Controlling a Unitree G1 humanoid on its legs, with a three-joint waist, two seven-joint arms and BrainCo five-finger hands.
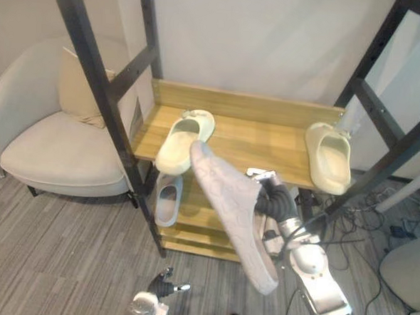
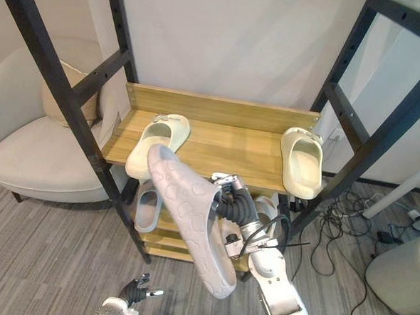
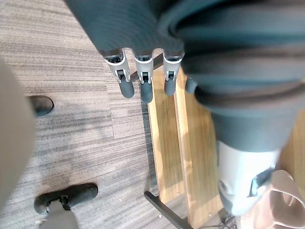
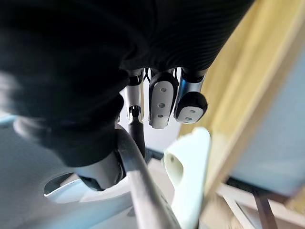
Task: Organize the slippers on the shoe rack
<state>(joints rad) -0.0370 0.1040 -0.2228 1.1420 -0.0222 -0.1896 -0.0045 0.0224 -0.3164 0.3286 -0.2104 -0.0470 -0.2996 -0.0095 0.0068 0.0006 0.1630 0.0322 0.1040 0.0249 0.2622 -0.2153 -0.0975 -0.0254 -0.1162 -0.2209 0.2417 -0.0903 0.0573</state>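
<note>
We see the right hand (image 2: 229,196) with its fingers (image 4: 159,102) curled round the rim of a pale grey slipper (image 2: 189,213) and holding it off the floor in front of the shoe rack (image 1: 261,143). The slipper hangs tilted. Its toe rises up and away from the fingers towards the upper shelf, and its heel drops below the wrist.

Just past the raised toe, on the side away from the fingers, a cream slipper (image 1: 185,138) lies on the upper shelf. We cannot tell whether the two touch. A second cream slipper (image 1: 329,156) lies on the same shelf, beyond the back of the hand and well apart from the first. Lower down than the fingers, a white slipper (image 1: 168,200) sits on the lower shelf (image 1: 208,216).

The left hand (image 1: 161,286) hangs low over the grey plank floor (image 1: 62,248), well apart from the held slipper. Its fingers (image 3: 143,82) are relaxed in a row, side by side, and hold nothing. The rack's bottom wooden slats lie just beyond their tips.

A pale armchair (image 1: 54,148) with a cushion (image 1: 78,92) stands beside the rack.
</note>
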